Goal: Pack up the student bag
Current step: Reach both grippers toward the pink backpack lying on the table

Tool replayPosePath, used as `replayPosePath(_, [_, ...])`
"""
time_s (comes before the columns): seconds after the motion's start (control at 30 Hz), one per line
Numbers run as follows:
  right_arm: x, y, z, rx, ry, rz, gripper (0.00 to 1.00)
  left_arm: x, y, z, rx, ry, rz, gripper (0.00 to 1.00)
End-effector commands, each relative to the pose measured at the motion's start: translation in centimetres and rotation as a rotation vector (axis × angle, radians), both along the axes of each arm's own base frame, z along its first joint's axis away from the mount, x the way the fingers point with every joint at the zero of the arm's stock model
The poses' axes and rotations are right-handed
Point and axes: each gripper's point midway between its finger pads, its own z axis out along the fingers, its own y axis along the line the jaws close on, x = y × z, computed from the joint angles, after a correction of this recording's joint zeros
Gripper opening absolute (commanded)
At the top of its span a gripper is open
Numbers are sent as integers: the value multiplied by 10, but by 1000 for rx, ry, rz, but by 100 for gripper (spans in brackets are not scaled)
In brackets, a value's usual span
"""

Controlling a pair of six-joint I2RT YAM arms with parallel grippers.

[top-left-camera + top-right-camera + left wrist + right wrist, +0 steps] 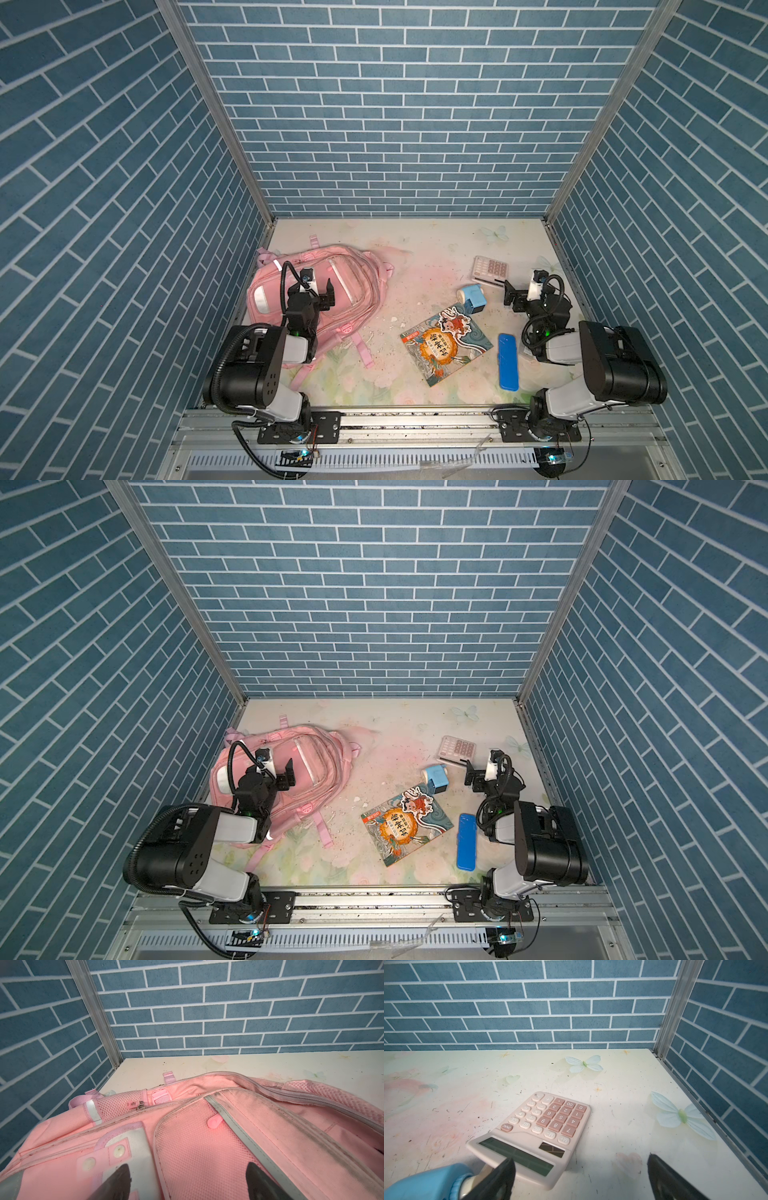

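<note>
The student bag (pixel 365 286) (pixel 328 771) is a large pink backpack lying flat at the left of the table, straps toward the front. My left gripper (pixel 318 293) (pixel 276 771) hovers open just above its front pockets; in the left wrist view the left gripper (pixel 188 1167) has only pink mesh of the bag (pixel 249 1109) between its spread fingertips. My right gripper (pixel 519 291) (pixel 482 771) stands open at the right, just short of a pink calculator (pixel 490 270) (pixel 550 1122). In the right wrist view the right gripper (pixel 580 1157) holds nothing.
A blue pencil sharpener (pixel 471 300) (pixel 425 1182) sits left of the right gripper. An illustrated book (pixel 446 345) (pixel 407 825) lies mid-table, with a blue pencil case (pixel 508 368) (pixel 466 841) to its right. Blue brick walls close in three sides.
</note>
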Motion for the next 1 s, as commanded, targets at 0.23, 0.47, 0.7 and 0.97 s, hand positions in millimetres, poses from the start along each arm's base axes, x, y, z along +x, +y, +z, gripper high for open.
replayPosePath(0.23, [3,-2,5,1,-19,-14,98,4,-1,10,8,-36,-3,87])
replayPosePath(0.47, [-6,-13,12,15,-53,-86,95,5,5,13,-6,-39,26,87])
replayPosePath(0.7, [-1,0,49,10,-14,-38,89,14,17,54,-108,97,196,84])
replayPosePath(0.97, [17,98,101,124,150,232,82,12,-43,54,-488,367,277,77])
